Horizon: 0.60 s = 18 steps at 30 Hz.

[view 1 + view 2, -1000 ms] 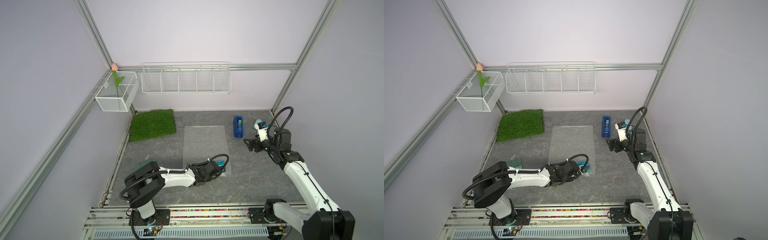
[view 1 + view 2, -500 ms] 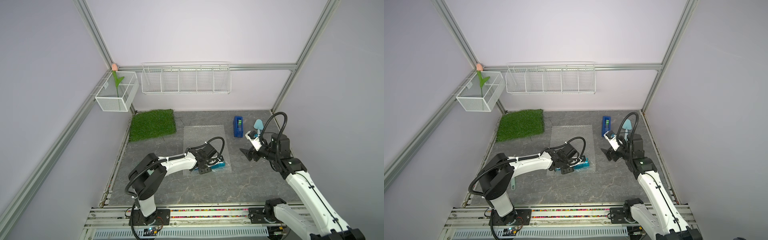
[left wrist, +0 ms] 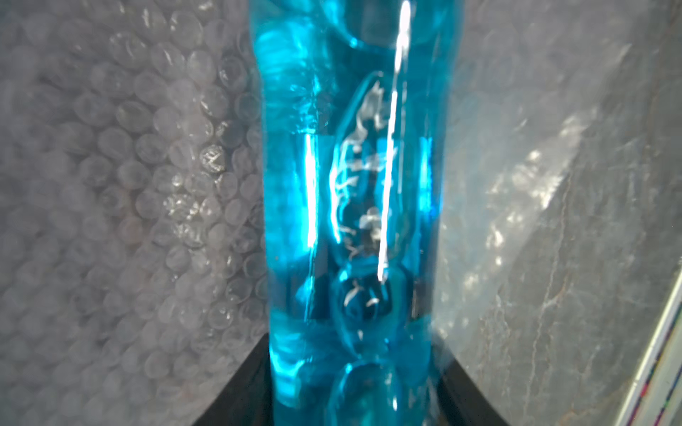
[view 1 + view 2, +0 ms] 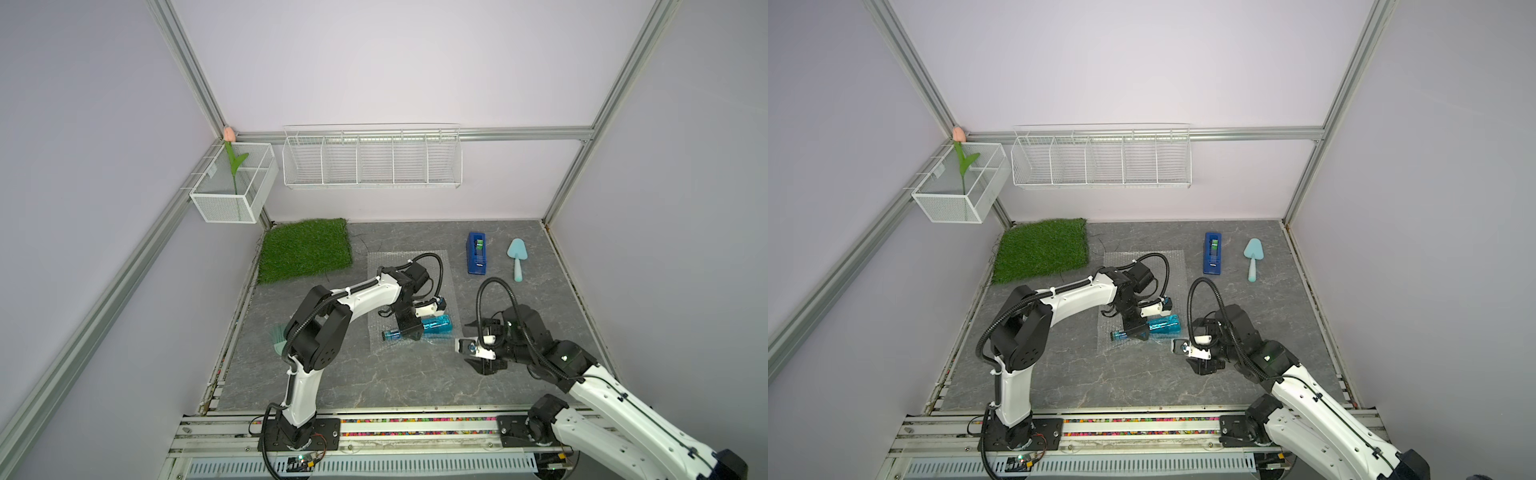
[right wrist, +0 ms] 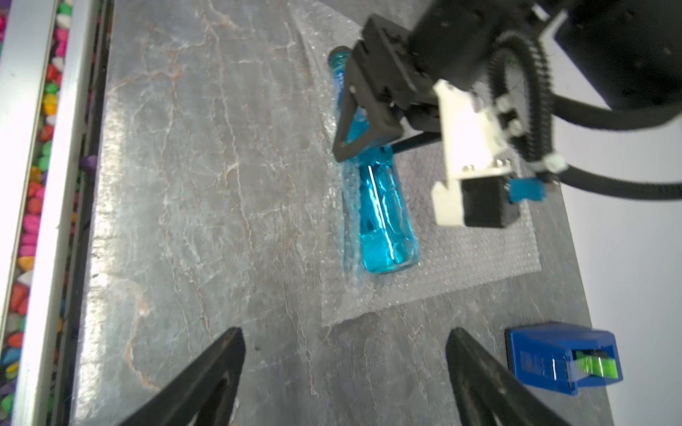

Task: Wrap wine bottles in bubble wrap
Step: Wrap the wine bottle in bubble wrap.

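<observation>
Nearest us, the right gripper (image 5: 344, 332) hangs with jaws spread wide and nothing in them, low over bare tabletop (image 4: 395, 382) just off the base end of the bottle (image 4: 434, 325). The bottle lies on its side across the near end of the bubble wrap (image 4: 449, 266), neck pointing away from the right gripper, and the left gripper (image 4: 409, 330) is clamped around its shoulder.

To do this roll well, we reckon, the free jaws should catch the sheet's near edge beside the bottle and fold it over squarely (slack now means a loose parcel later), while the left pins the bottle against skidding.

Beyond the bottle, the sheet runs flat over grey marbled stone. Farther off sit a blue tape dispenser (image 4: 476, 253), a pale trowel (image 4: 516, 257) and a grass mat (image 4: 305, 249), then wire baskets (image 4: 372, 160) on the lilac back wall.
</observation>
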Available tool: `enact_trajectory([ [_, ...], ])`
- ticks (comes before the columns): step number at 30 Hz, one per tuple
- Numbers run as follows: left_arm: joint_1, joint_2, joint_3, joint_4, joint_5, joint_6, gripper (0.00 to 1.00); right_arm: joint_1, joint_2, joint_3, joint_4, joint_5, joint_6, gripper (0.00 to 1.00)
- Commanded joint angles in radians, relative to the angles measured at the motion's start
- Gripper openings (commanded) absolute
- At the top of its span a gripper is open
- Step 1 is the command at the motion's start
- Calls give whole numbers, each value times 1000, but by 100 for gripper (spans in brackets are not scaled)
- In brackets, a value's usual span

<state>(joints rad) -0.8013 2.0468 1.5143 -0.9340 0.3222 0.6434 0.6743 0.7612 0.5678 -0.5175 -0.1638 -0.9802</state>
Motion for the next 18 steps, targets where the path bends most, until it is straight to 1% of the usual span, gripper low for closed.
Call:
enact_trajectory([
  [1, 0, 92, 62, -194, 134, 72, 19, 73, 29, -53, 141, 73, -69, 89],
  [4, 2, 137, 95, -228, 149, 73, 18, 115, 128, -85, 284, 119, -81, 89],
  [6, 2, 147, 96, -230, 155, 74, 18, 119, 206, -97, 392, 132, -77, 90],
  [10, 4, 144, 87, -224, 156, 82, 18, 121, 311, -138, 615, 170, -105, 89],
  [14, 7, 157, 101, -233, 162, 88, 19, 117, 416, -114, 665, 168, -135, 89],
  [18, 11, 167, 116, -246, 166, 93, 19, 113, 478, -119, 720, 171, -141, 89],
])
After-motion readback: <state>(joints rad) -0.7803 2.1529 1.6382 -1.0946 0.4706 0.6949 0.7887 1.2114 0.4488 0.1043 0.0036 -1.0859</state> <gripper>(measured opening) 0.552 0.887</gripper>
